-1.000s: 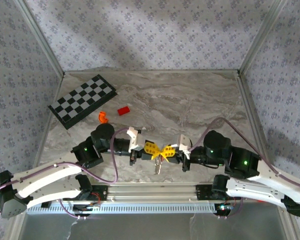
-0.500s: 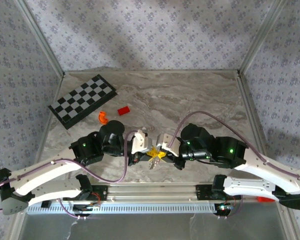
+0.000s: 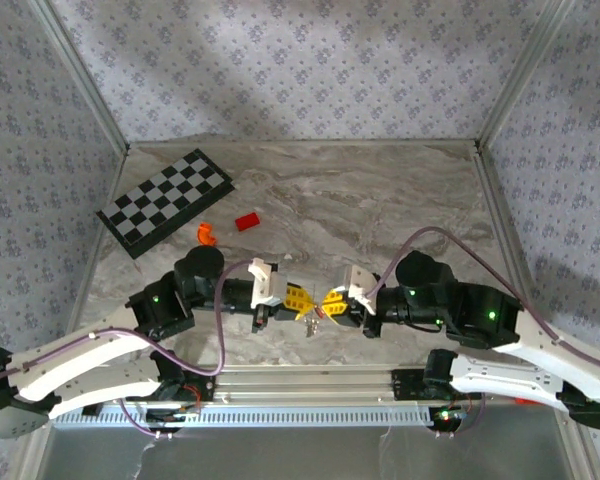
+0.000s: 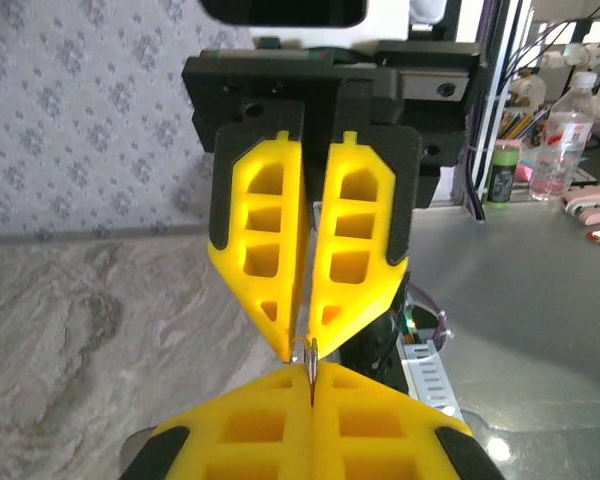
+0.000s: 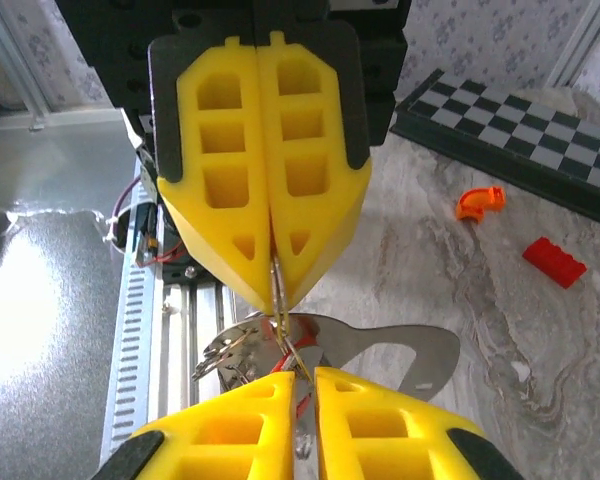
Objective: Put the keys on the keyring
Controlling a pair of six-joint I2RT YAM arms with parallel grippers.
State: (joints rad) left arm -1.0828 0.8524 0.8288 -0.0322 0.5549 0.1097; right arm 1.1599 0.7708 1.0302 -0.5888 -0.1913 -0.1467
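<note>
Easing apart after that close press, my left end effector (image 5: pixel 277 290) stays pinched on the keyring (image 5: pixel 280 325) and my right end effector is slightly open. The keys (image 5: pixel 380 350) dangle beneath it, at the near side of the desk (image 3: pixel 400 200). I judge threading unfinished.

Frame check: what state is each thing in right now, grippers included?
left gripper: shut, pinching the keyring's thin wire.
right gripper: slightly open, as far as shows.
keys: bunched, hanging between the two grippers.
keyring: held; whether a key is threaded on it cannot be told.
chessboard: lying flat on the table, untouched.
red block: lying loose on the table.
orange piece: lying loose on the table.
</note>
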